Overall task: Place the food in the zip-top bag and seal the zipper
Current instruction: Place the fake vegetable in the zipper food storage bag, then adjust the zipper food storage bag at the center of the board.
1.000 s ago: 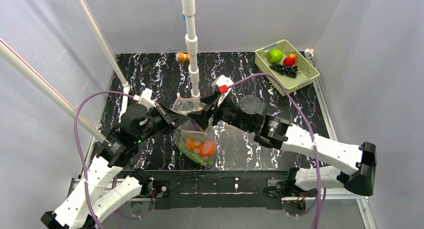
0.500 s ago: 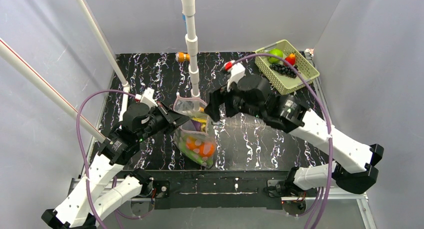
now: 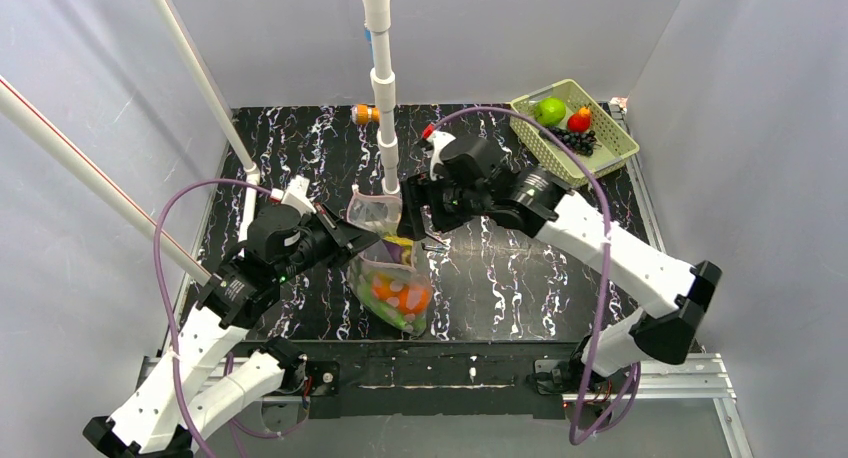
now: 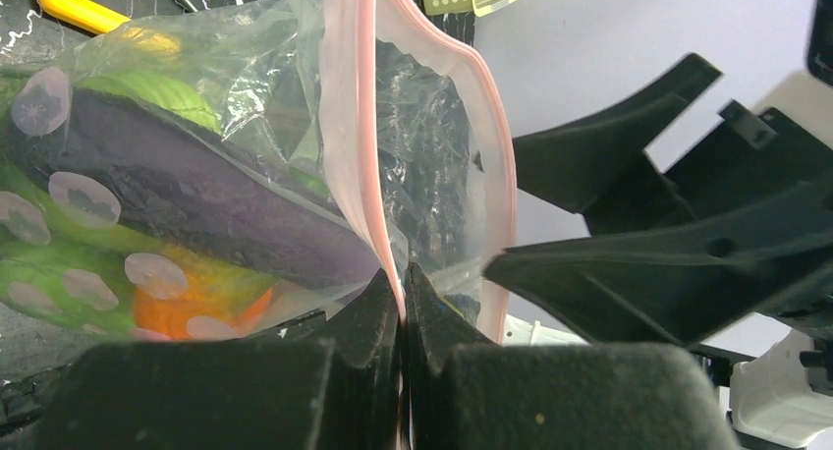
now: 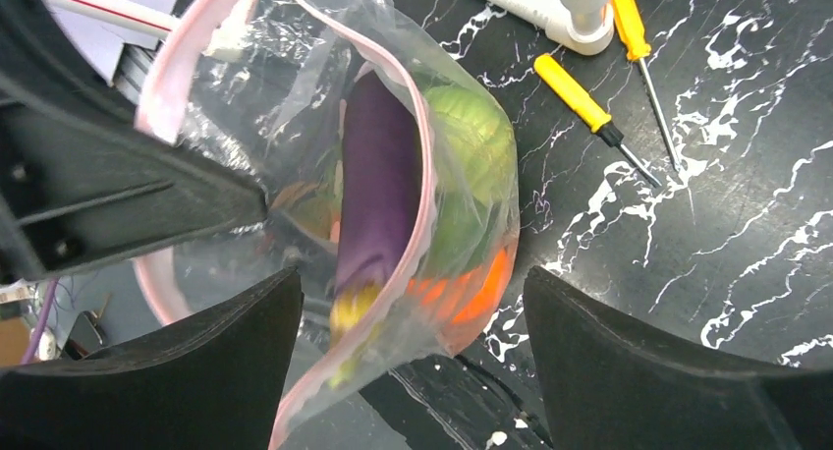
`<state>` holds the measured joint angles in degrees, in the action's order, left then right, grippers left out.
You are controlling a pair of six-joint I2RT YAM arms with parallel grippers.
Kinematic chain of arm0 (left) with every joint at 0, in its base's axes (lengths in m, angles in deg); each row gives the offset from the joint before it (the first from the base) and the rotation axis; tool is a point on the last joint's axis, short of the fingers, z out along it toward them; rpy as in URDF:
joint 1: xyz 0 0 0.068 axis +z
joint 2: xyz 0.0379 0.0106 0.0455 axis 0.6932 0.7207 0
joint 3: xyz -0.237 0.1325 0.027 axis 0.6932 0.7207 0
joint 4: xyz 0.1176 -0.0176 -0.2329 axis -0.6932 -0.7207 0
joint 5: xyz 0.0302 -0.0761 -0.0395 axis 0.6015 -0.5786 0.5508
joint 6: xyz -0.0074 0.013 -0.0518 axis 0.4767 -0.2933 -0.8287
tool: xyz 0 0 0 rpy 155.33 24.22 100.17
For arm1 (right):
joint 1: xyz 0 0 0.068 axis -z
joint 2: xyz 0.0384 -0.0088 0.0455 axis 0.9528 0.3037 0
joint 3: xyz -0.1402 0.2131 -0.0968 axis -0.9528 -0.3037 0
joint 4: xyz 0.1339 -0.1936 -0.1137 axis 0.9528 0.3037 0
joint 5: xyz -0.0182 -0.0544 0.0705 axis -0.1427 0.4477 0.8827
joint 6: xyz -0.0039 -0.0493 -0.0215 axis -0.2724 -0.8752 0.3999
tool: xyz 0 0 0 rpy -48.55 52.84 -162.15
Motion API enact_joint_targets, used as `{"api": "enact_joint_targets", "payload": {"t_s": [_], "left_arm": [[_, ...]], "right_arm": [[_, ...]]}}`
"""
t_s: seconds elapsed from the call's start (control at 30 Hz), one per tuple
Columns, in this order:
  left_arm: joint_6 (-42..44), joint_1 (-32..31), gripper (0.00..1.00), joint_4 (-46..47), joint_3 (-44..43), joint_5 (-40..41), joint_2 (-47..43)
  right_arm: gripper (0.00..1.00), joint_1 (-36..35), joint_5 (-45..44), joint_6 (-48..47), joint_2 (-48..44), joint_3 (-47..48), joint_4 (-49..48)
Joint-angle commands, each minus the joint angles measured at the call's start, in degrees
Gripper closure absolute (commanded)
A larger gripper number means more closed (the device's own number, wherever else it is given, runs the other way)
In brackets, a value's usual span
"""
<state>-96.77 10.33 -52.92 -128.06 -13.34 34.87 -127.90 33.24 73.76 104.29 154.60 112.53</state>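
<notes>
The clear, floppy zip-top bag [image 3: 392,278] printed with mauve dots sits near 6 o'clock on the black marbled table [image 3: 300,148], and it is already loaded. The right wrist view shows a long purple eggplant [image 5: 378,165], a rounded green piece [image 5: 472,145] and orange pieces [image 5: 481,278] inside. That much of the filling looks done. A round green fruit [image 3: 549,110], a small red fruit [image 3: 579,119] and a dark bunch of grapes [image 3: 570,138] lie in the pale green mesh basket [image 3: 610,148] at the table's 1 o'clock corner. Whether they are meant to follow cannot be told. The sealing is not done: the thin pink zipper strip [image 4: 365,126] gapes in a wide loop.

The left gripper [image 4: 401,303] is clenched on that strip at one end of the mouth, at about 9 o'clock from the bag in the top view, holding the mouth up. The right gripper [image 5: 413,278] is spread wide and grasps nothing. It hovers over the mouth with the bag toward its 7 o'clock — whether a finger brushes the plastic cannot be told. Two yellow-handled screwdrivers [image 5: 578,94] lie on the table just beyond the bag.
</notes>
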Motion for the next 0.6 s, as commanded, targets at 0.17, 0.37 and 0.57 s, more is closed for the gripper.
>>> {"api": "enact_joint_targets", "payload": {"t_s": [0.17, 0.37, 0.57], "left_arm": [[1.1, -0.2, 1.00, -4.6, -5.1, 0.1, 4.2], [1.5, -0.2, 1.00, -7.6, -8.8, 2.6, 6.1], [2.4, -0.2, 1.00, -12.2, -15.8, 4.8, 7.9]], "right_arm": [[0.38, -6.7, -12.2, -3.6, 5.4, 6.6, -2.5], [0.95, -8.8, -15.5, -7.6, 4.8, 9.0, -5.1], [0.99, -8.7, -12.5, -11.1, 3.4, 14.4, -4.5]]}}
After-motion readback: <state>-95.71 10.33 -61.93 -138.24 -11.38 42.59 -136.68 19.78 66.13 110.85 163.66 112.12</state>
